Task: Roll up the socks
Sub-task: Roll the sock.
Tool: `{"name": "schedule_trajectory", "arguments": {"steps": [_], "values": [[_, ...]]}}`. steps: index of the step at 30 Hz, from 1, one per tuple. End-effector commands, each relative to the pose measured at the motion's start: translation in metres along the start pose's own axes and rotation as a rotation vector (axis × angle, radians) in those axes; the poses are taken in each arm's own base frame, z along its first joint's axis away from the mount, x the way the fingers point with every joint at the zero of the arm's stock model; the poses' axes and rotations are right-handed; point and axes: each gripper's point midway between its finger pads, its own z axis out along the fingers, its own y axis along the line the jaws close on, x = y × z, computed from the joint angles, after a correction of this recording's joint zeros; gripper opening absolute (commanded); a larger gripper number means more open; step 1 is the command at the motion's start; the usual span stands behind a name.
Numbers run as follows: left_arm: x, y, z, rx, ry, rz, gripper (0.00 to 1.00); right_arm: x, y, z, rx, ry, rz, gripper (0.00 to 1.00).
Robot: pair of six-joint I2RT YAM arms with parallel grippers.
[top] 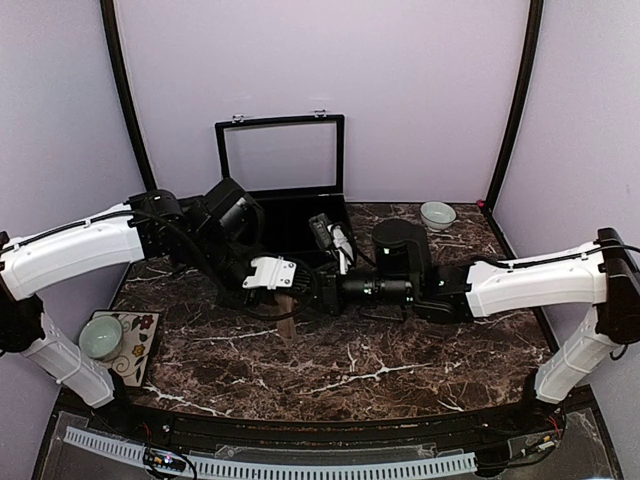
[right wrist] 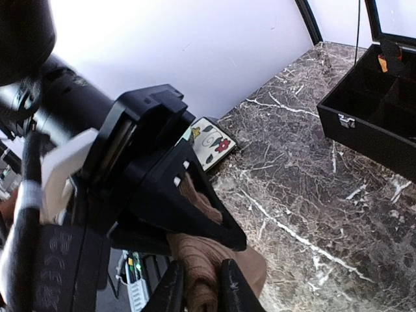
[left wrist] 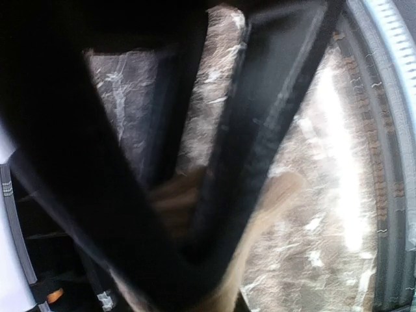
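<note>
Your L gripper [right wrist: 229,237] is clamped on the tan sock [right wrist: 207,260]. Its finger tips meet, w/ the sock bunched up between the two fingers. The sock is over the middle of the table [top: 400,370], just in front of the black box [right wrist: 351,120]. Its low end hangs down toward the table top, but you can't tell if it touches.

Your R gripper [right wrist: 201,294] comes in from the other side and sits just under the L one. It has one finger on each side of the same sock. The gap is small and full of sock, but you can't tell if it squeezes or just sits there.

The L wrist view is v. blurry: only dark fingers in a V shape and a bit of tan.

The box lid stands up at the back. One small bowl [top: 437,214] sits at the back R corner. Another bowl [top: 100,337] sits on a flower mat [top: 138,345] near the L arm.
</note>
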Motion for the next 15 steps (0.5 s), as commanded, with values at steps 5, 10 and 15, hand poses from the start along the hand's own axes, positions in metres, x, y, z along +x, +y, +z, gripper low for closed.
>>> {"name": "schedule_trajectory", "arguments": {"steps": [5, 10, 15], "values": [[-0.024, -0.029, -0.024, 0.512, -0.166, -0.33, 0.0, -0.002, 0.015, -0.045, -0.001, -0.126, -0.292, 0.97], [-0.023, -0.02, -0.019, 0.559, -0.161, -0.43, 0.0, -0.021, 0.015, -0.072, 0.064, -0.219, -0.306, 0.99], [-0.017, -0.015, -0.009, 0.536, -0.113, -0.478, 0.0, -0.027, 0.011, -0.071, 0.09, -0.233, -0.261, 0.99]]}}
